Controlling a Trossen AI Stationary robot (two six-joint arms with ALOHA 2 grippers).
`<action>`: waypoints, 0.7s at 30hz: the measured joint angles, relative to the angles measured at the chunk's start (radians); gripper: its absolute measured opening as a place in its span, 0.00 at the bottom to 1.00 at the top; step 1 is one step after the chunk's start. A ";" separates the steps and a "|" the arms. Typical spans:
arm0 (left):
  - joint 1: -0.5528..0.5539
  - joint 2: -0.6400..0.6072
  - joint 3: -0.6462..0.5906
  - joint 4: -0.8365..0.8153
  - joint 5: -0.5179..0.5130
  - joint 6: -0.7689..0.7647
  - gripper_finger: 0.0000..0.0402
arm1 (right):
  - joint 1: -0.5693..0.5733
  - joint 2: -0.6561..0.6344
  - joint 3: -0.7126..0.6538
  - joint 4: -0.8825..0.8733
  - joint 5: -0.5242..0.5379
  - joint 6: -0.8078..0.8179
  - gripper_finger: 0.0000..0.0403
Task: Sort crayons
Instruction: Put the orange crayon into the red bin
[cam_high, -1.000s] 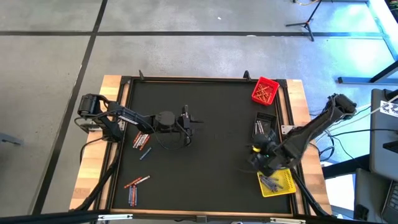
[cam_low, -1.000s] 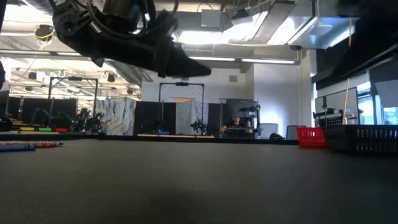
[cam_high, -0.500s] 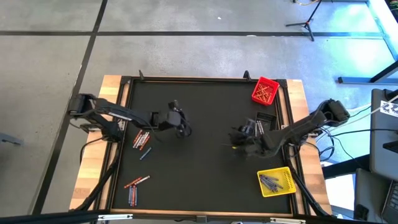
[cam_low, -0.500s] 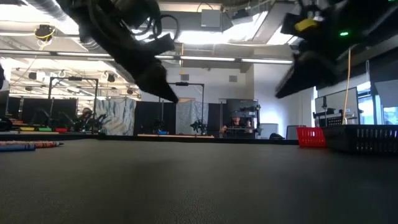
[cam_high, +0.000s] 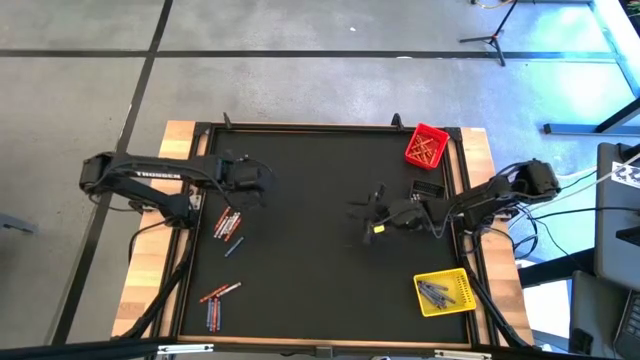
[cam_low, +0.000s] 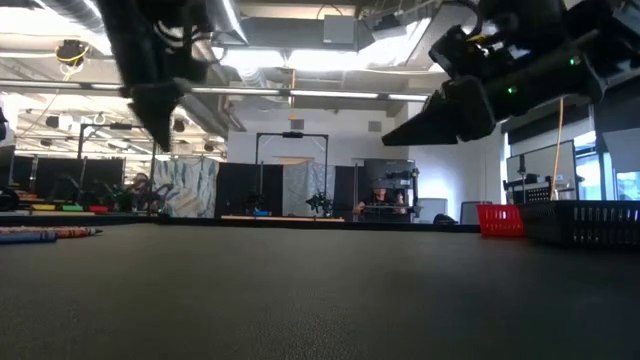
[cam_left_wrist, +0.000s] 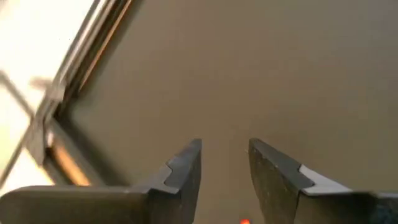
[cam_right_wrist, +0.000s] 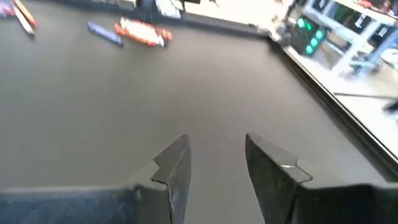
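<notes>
- Currently, the thin red-orange, blue and grey wax crayons (cam_high: 227, 225) are seen loose on the left of the black-matted desk (cam_high: 320, 270), with a second small cluster (cam_high: 216, 301) nearer the front edge.
- The left gripper (cam_high: 256, 181) is held above the mat just beyond the upper cluster; its fingers (cam_left_wrist: 186, 171) are parted and nothing is held between them.
- The right gripper (cam_high: 366, 216) is poised over the mat's middle, well apart from any crayon, fingers (cam_right_wrist: 174, 168) likewise parted and empty.
- Sorted crayons are already held in the red square bin (cam_high: 426, 146) and the yellow square bin (cam_high: 444, 293).
- A risk is judged: with sticks lying touching, two could be pinched at once, or a neighbour rolled aside.
</notes>
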 joint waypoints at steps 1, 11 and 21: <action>0.013 -0.001 0.000 -0.049 0.011 -0.035 0.31 | -0.013 0.000 -0.014 0.038 -0.020 0.000 0.37; 0.228 0.034 -0.071 -0.134 0.211 -0.089 0.31 | -0.037 0.010 -0.062 0.068 -0.101 0.032 0.37; 0.255 0.051 -0.220 -0.031 0.413 -0.195 0.31 | -0.037 0.010 -0.063 0.069 -0.118 0.032 0.37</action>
